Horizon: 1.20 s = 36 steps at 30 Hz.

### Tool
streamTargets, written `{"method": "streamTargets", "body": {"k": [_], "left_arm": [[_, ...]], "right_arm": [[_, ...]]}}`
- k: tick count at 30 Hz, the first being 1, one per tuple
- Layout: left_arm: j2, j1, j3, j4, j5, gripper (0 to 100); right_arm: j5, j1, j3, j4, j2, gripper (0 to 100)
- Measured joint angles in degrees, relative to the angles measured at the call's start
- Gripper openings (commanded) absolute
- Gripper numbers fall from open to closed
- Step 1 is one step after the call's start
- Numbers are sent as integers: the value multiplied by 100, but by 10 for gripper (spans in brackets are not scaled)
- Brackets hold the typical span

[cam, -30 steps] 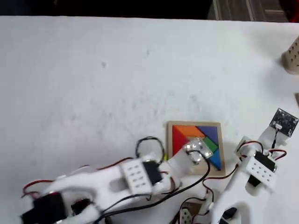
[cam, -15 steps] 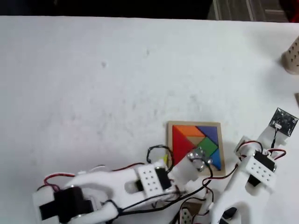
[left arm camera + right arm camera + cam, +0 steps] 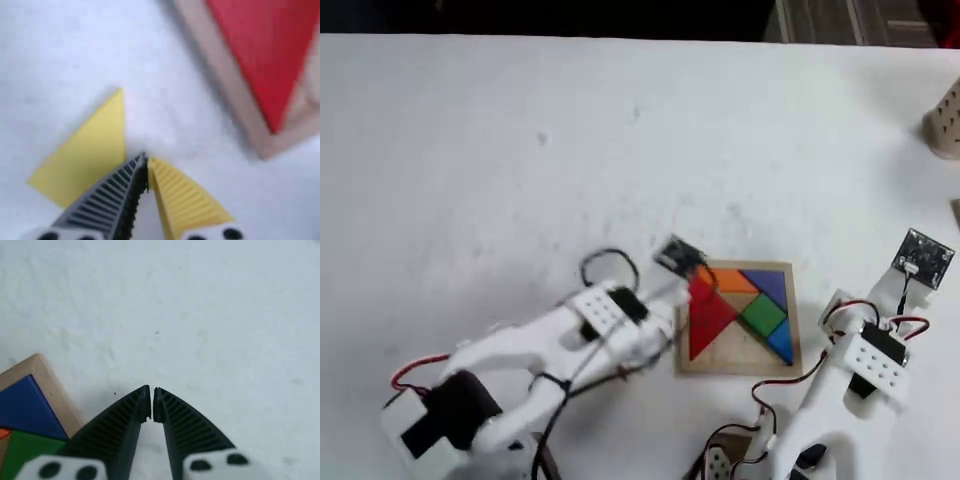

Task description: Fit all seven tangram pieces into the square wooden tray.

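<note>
The square wooden tray (image 3: 735,267) lies right of centre and holds a red triangle (image 3: 708,315), an orange piece (image 3: 725,282), a purple piece (image 3: 768,285), a green square (image 3: 763,313) and a blue piece (image 3: 780,343). Bare wood shows along its near edge. My left arm (image 3: 610,320) lies just left of the tray. The left gripper (image 3: 145,162) is shut on nothing, its tips beside a yellow triangle (image 3: 85,155) flat on the table, a little off the tray's corner (image 3: 230,80) and the red triangle (image 3: 260,65). My right gripper (image 3: 151,400) is shut over bare table beside the tray's rim (image 3: 57,392).
The right arm (image 3: 865,365) stands right of the tray near the front edge. A wooden object (image 3: 948,120) sits at the far right edge. Cables (image 3: 605,262) loop around the left arm. The white table stretches wide behind and to the left.
The left arm has swung from over the tray's near part to its left side, uncovering the pieces in the tray. The right arm has stayed put.
</note>
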Motion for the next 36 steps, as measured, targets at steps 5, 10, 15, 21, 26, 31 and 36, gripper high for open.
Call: {"method": "streamTargets", "body": {"k": [5,10,15,21,26,31,36], "left_arm": [[-79,-598,-105,141,-659,27],[-1134,-1363,-193,484,-2040,28],[-2523,-2549,343,527,-2462,203],[-2787,-3174,1108,378,-2400,342],[-2189,-3174,1064,97,-2110,362],[-835,-3174,396,255,-2022,415],[299,-3165,-413,870,-2013,417]], "right_arm": [[0,0,0,0,0,17],[0,-79,0,0,0,17],[0,-141,0,0,0,17],[0,-176,0,0,0,17],[123,-299,53,-9,0,16],[220,-290,53,-9,0,16],[220,-290,53,-18,0,16]]}}
